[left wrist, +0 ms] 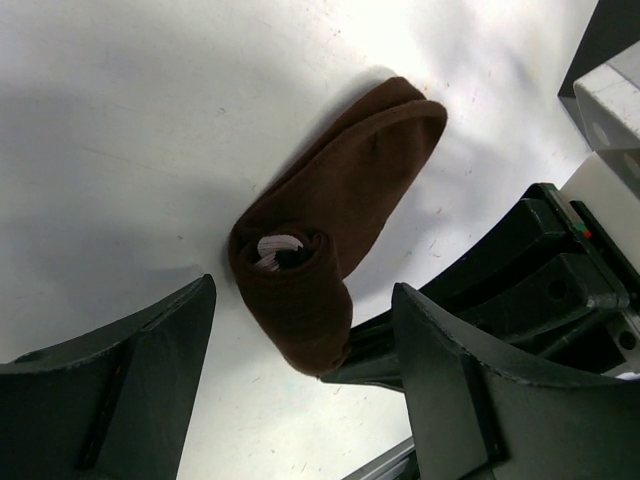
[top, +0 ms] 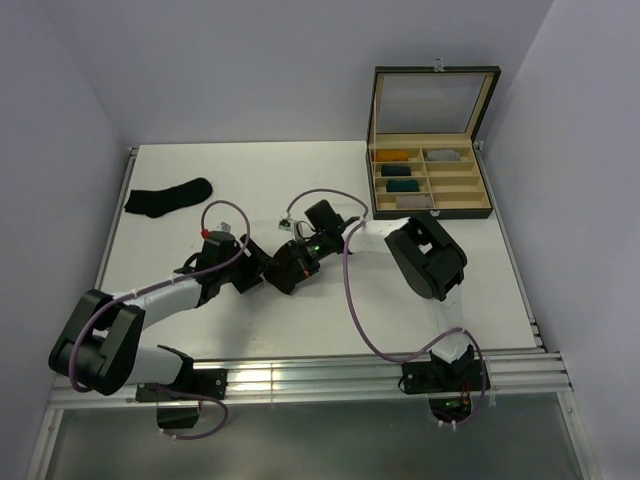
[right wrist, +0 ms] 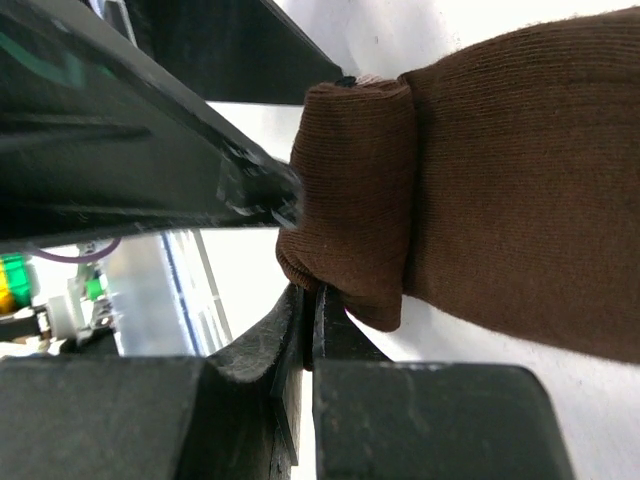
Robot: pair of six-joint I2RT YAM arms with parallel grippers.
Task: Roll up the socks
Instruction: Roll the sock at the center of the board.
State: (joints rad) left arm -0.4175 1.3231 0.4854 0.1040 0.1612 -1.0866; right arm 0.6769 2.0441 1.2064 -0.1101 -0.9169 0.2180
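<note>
White table [top: 250, 170], pale lilac walls [top: 250, 70]; left pincer [left wrist: 302, 292] spread; right pincer [right wrist: 308, 302] nipping brown sock [left wrist: 350, 180]

White table [top: 250, 175], pale walls [top: 250, 70] on three sides. Metal rail [top: 320, 372] runs along the near edge. Open box [top: 432, 211] sits at the far right corner of the table, dark outside, tan inside, lid [top: 433, 100] standing upright. Box is split into slots in two columns. Left column, far to near: mustard bundle [top: 397, 155], dark bundle [top: 399, 170], teal bundle [top: 401, 185], greyish bundle [top: 413, 201]. Right column, far slot: grey bundle [top: 446, 155]. Each bundle lies in its own slot.
</note>
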